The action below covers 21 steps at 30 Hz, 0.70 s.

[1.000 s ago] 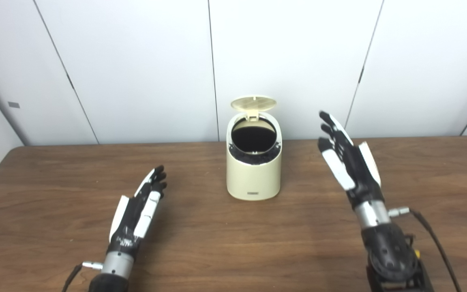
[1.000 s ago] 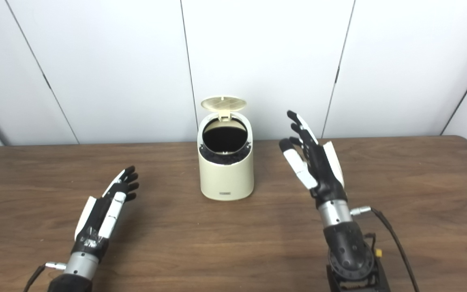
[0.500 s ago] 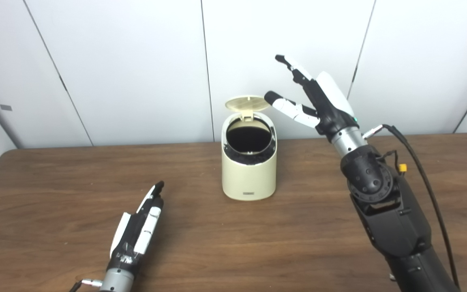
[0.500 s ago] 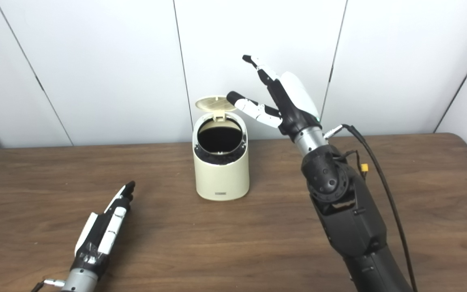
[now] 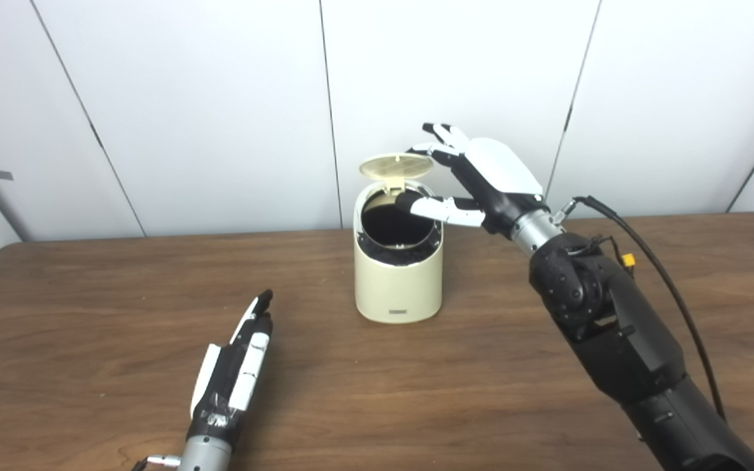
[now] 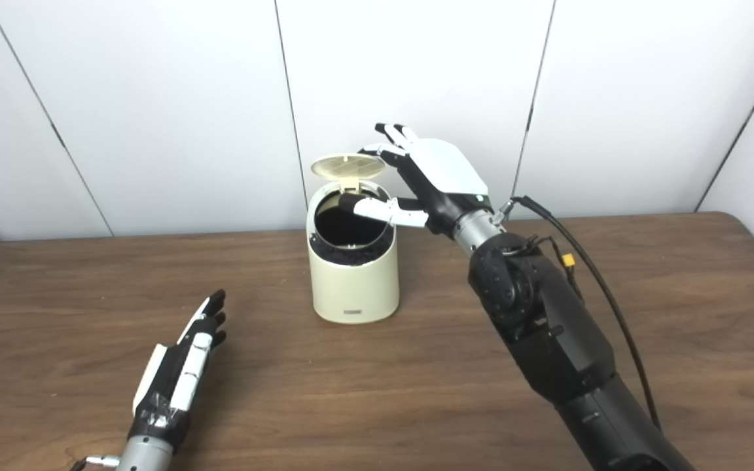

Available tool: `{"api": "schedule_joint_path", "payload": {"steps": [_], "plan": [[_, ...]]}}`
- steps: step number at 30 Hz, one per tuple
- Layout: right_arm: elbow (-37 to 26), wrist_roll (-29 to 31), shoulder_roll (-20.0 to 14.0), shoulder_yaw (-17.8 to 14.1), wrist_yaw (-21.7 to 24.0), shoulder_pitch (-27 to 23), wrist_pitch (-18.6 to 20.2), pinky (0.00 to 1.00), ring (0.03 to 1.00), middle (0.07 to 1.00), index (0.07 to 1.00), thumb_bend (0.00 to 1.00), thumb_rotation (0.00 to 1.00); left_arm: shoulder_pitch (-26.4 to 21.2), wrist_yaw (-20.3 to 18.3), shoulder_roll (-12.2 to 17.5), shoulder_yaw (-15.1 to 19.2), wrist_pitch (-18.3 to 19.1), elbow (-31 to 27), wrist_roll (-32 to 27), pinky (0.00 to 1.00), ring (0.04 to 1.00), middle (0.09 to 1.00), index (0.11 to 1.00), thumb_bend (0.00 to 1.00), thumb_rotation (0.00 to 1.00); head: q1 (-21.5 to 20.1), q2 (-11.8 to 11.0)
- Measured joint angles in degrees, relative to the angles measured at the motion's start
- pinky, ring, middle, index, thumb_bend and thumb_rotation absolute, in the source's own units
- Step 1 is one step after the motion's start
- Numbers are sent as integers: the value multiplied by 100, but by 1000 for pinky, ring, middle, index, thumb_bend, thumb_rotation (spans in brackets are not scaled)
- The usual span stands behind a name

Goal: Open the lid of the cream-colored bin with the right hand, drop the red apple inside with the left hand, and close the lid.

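The cream-colored bin (image 5: pixel 398 271) stands at frame center on the wooden counter (image 5: pixel 482 379), its lid (image 5: pixel 395 165) raised. The right hand (image 5: pixel 482 180) reaches the lid's right edge, fingers (image 5: pixel 439 140) spread, gripping nothing. The left hand (image 5: pixel 236 366) hovers at lower left, fingers straight and empty.

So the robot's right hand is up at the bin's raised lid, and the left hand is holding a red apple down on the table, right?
Not quite. The right hand is indeed at the raised lid of the cream bin, but the left hand holds nothing: it is open above the table, as the left eye view shows. No apple is visible.
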Motion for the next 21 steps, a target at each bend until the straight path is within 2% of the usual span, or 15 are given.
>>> {"api": "schedule_joint_path", "payload": {"steps": [14, 21], "plan": [[3, -127, -44, 64, 112, 72, -167, 954, 1000, 967, 764, 543, 931, 5, 27, -115, -53, 125, -140, 105, 936, 970, 993, 1000, 594, 1000, 79, 88], [-484, -286, -284, 110, 368, 365, -191, 958, 1000, 950, 770, 550, 919, 3, 45, -138, -56, 152, -147, 141, 935, 963, 986, 1000, 590, 1000, 123, 141]]}}
